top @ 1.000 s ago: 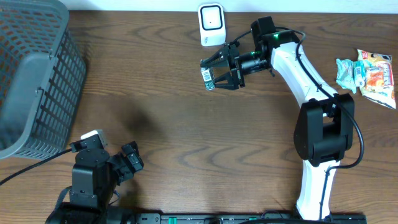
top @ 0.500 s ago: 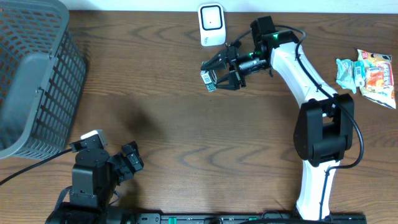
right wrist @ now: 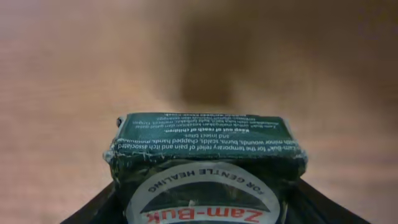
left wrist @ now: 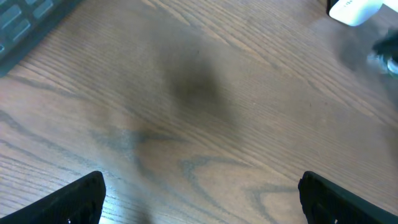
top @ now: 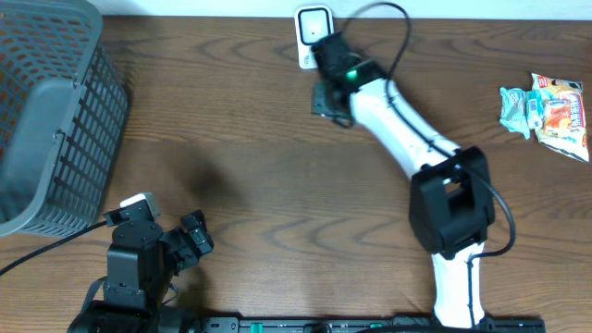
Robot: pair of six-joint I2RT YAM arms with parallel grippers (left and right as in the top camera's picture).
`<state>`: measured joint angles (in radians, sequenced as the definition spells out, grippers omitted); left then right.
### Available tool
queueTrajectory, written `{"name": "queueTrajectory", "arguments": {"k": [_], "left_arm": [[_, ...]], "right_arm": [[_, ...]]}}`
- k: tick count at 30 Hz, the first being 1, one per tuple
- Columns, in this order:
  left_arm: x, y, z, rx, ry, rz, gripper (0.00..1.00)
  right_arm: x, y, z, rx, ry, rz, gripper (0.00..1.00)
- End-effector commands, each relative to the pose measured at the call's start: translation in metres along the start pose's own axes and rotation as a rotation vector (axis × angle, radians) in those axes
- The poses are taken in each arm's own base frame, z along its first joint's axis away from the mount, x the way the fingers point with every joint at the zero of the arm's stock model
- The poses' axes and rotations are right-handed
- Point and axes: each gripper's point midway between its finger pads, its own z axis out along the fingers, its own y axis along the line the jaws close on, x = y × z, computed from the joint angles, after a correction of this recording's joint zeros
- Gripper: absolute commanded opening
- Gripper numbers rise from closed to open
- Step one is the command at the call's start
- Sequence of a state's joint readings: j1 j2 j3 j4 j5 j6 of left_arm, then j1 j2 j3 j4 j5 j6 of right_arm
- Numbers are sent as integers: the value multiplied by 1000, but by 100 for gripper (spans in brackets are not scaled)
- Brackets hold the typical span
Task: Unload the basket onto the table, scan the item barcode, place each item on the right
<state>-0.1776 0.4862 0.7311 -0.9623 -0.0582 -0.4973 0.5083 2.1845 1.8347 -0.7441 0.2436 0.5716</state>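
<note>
Right wrist view, closest to you: the right tool (right wrist: pixel 202 214) is clamped on the Zam-Buk box (right wrist: pixel 205 155), one dark finger at each lower corner of the frame and the box filling the gap between them. The round Zam-Buk label faces the lens and the panel of fine print sits on the far top edge. The box's long axis runs straight across from finger to finger. Beyond it you see only blurred desk (right wrist: pixel 74 56). No barcode shows on either visible face, so you cannot tell which side carries it.

In the overhead view, starting at the front edge, the left tool (top: pixel 190 242) is parked with its fingers spread wide and nothing between them. It is well apart from the work. Further out, the right arm reaches across the middle of the desk, and its wrist hides most of the box. At the far edge stands the white scanner (top: pixel 314 28), and the box hangs just in front of it.

The relation that matters to you is that the scanner lies just beyond the held box, toward the far edge. The right arm is clearly the nearer one. Presenting the code probably calls for turning the wrist until the barcode face meets the scanner window.
</note>
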Motion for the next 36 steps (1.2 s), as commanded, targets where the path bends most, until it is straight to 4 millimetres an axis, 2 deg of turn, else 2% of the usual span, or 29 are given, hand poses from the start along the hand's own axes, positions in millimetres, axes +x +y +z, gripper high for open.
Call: {"name": "queueTrajectory", "arguments": {"k": [1, 4, 7, 10, 15, 22, 26, 32, 36], "left_arm": [[-1, 1, -1, -1, -6, 0, 98], [-1, 1, -1, -1, -6, 0, 98], [-1, 1, -1, -1, -5, 0, 98], [-1, 1, -1, -1, -6, 0, 97], [-1, 1, -1, -1, -6, 0, 98], [-1, 1, -1, -1, -6, 0, 97], [-1, 1, -1, -1, -6, 0, 97], [-1, 1, -1, -1, -6, 0, 97], [-1, 1, -1, -1, -6, 0, 98]], "right_arm": [[-30, -12, -3, 167, -192, -71, 58], [-46, -3, 1, 144, -268, -44, 60], [-70, 3, 5, 128, -371, -38, 58], [-96, 10, 0, 88, -477, -9, 55], [-128, 25, -12, 16, -624, 29, 59], [-163, 55, -27, -68, -841, -95, 64], [-175, 55, -29, -57, -925, -138, 64], [-177, 42, 4, -39, -925, -159, 64], [-165, 38, 22, -27, -851, -155, 68]]}}
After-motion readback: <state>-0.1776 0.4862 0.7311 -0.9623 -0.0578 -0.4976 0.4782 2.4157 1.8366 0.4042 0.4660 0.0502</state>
